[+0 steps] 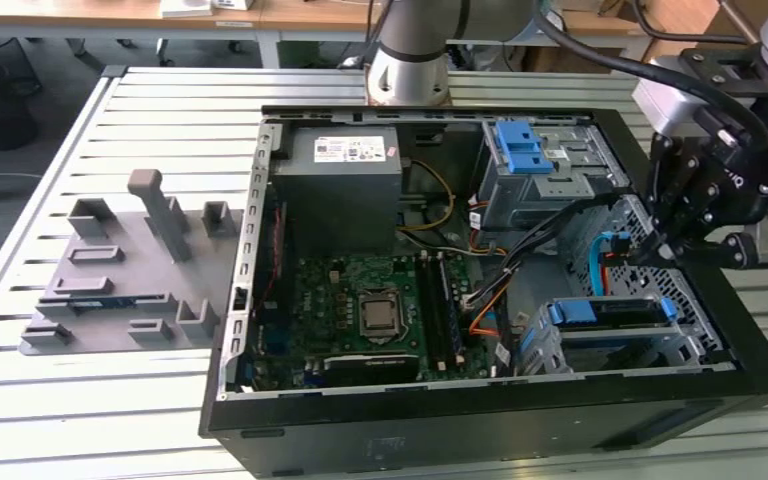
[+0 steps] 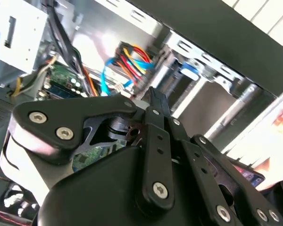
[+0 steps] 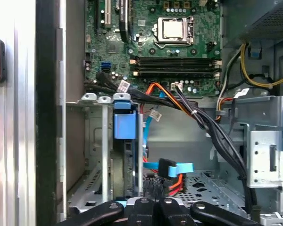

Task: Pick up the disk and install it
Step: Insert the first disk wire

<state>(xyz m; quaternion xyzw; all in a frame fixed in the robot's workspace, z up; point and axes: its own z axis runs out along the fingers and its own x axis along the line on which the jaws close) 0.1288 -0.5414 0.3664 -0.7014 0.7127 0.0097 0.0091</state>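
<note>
The disk (image 1: 611, 313) sits in the lower drive cage (image 1: 684, 345) of the open computer case, on the exterior view's right, with its blue carrier bracket showing along the top. In the first wrist view the blue bracket (image 3: 124, 123) stands in the cage slot. My gripper (image 1: 660, 252) hangs just above and behind that cage, beside the blue data cable (image 1: 607, 255). Its black fingers (image 3: 144, 207) lie together in both wrist views, with nothing between them, and they do not touch the disk.
The case (image 1: 491, 420) also holds the motherboard (image 1: 371, 310), a grey power supply (image 1: 344, 170) and an upper metal cage with a blue latch (image 1: 531, 150). Bundled cables (image 3: 198, 117) cross near the cage. A grey fixture plate (image 1: 117, 280) lies on the exterior view's left.
</note>
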